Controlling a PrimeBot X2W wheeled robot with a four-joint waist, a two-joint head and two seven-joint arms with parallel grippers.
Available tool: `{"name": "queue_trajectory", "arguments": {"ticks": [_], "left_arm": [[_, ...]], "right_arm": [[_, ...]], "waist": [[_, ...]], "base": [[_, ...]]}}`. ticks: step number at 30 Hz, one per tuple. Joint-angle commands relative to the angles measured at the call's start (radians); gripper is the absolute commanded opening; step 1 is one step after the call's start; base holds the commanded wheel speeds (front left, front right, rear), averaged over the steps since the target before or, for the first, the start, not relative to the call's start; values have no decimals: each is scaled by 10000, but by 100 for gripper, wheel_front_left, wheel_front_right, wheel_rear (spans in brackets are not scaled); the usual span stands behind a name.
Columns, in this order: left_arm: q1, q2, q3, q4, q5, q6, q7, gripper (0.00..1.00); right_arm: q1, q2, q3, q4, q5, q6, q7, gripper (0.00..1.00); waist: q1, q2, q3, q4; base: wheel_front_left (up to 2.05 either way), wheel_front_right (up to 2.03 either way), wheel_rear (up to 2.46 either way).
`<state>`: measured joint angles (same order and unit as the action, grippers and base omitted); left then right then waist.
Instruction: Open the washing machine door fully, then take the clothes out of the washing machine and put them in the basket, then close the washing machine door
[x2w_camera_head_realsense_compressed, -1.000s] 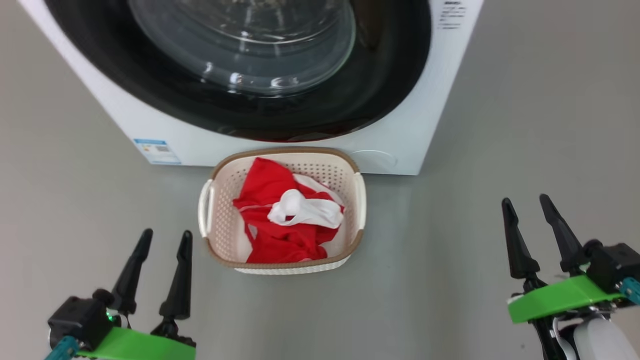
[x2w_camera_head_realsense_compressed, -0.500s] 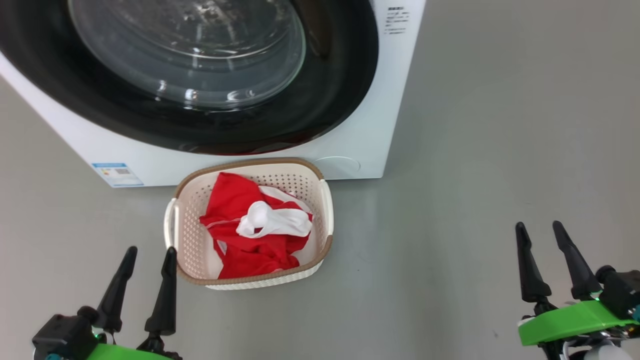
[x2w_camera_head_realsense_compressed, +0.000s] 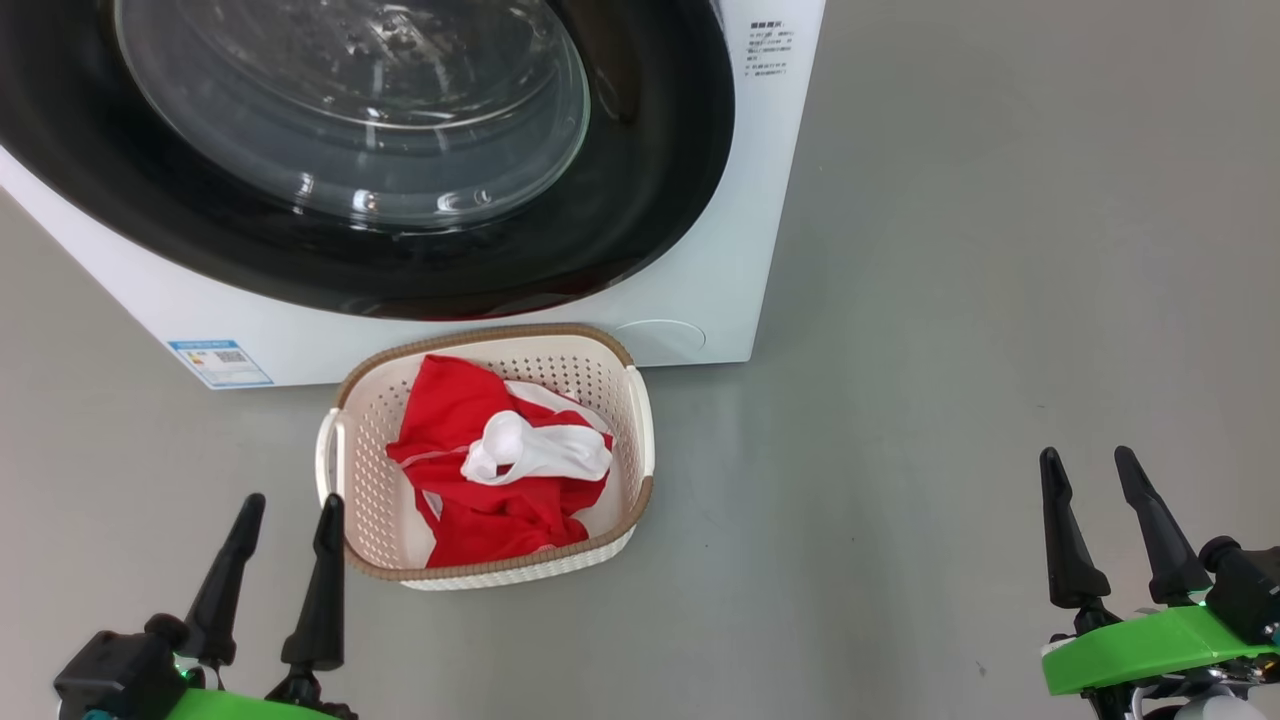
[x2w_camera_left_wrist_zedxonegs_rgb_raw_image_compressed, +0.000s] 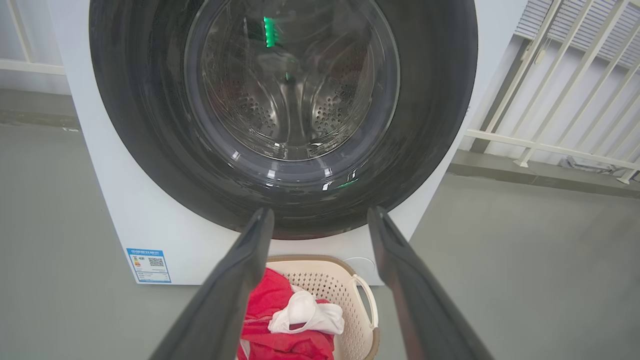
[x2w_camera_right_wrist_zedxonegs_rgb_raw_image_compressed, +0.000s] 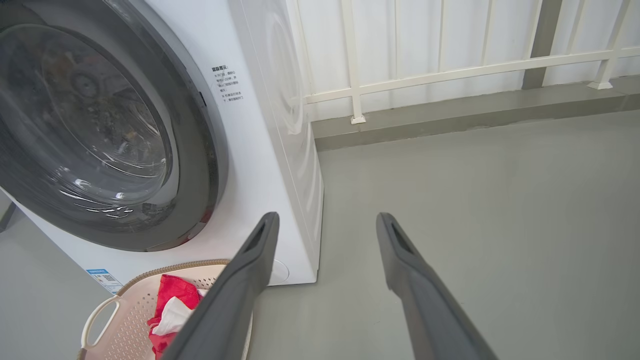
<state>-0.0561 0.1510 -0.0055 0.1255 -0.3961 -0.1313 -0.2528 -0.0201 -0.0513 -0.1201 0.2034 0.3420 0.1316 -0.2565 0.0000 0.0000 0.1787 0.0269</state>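
Washing machine: a white front-loading washing machine (x2w_camera_head_realsense_compressed: 720, 300) stands on a grey floor (x2w_camera_head_realsense_compressed: 900, 450). It is the landmark for every place below.
Door: the round door (x2w_camera_head_realsense_compressed: 650, 180), with a black rim and a bulging glass window, lies flat against the machine's front and looks closed. Whether the latch has caught cannot be told.
Drum: through the glass, the left wrist view shows a steel drum (x2w_camera_left_wrist_zedxonegs_rgb_raw_image_compressed: 290, 100) with no clothes in sight.
Basket: a cream basket (x2w_camera_head_realsense_compressed: 372, 470) with a brown rim sits on the floor just in front of the machine, below the door's lowest edge.
Clothes: the clothes (x2w_camera_head_realsense_compressed: 470, 505) lie crumpled inside the basket, red fabric with a white piece (x2w_camera_head_realsense_compressed: 540, 455) on top.
Left claw: the left gripper (x2w_camera_head_realsense_compressed: 293, 498) hangs in front of the machine, beyond the basket's near left corner. Its fingers are spread and it grasps nothing.
Right claw: the right gripper (x2w_camera_head_realsense_compressed: 1087, 453) hangs well apart from the machine, out past its right front corner. It is also spread and empty.
Step in hand: judging by the closed-looking door and the filled basket, all three steps seem done.
Next move: probably closing both empty claws. If the latch were loose, the door's rim would need a firm push.
Count: one machine, one door, one basket and two claws with two fingers each. There is one blue label (x2w_camera_head_realsense_compressed: 220, 362) and at least two garments, though the exact number is unclear.
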Motion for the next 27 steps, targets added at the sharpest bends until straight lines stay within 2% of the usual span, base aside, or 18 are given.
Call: {"name": "queue_trajectory", "arguments": {"ticks": [1, 14, 15, 23, 27], "left_arm": [[-26, 223, 365, -263, 47, 6, -90, 100], [-25, 244, 499, -389, 33, 6, -90, 100], [1, 1, 119, -125, -1, 0, 0, 0], [34, -332, -21, 447, -298, 0, 126, 0], [43, -331, -8, 455, -713, 4, 218, 0]], "right_arm": [[-10, -54, 177, -273, -48, -9, -53, 100], [-27, -13, 216, -304, -29, -9, -53, 100], [0, 42, 9, -25, 3, 0, 0, 0], [14, 225, 76, 555, 314, 0, 75, 0], [13, 195, 107, 535, 746, -1, 173, 0]], "waist": [[0, 0, -16, 3], [0, 0, 43, -25], [0, 0, 45, -25], [2, 0, 30, -29], [23, 0, -72, -40]], "base": [[0, 0, 0], [0, 0, 0], [0, 0, 0], [0, 0, 0], [0, 0, 0]]}}
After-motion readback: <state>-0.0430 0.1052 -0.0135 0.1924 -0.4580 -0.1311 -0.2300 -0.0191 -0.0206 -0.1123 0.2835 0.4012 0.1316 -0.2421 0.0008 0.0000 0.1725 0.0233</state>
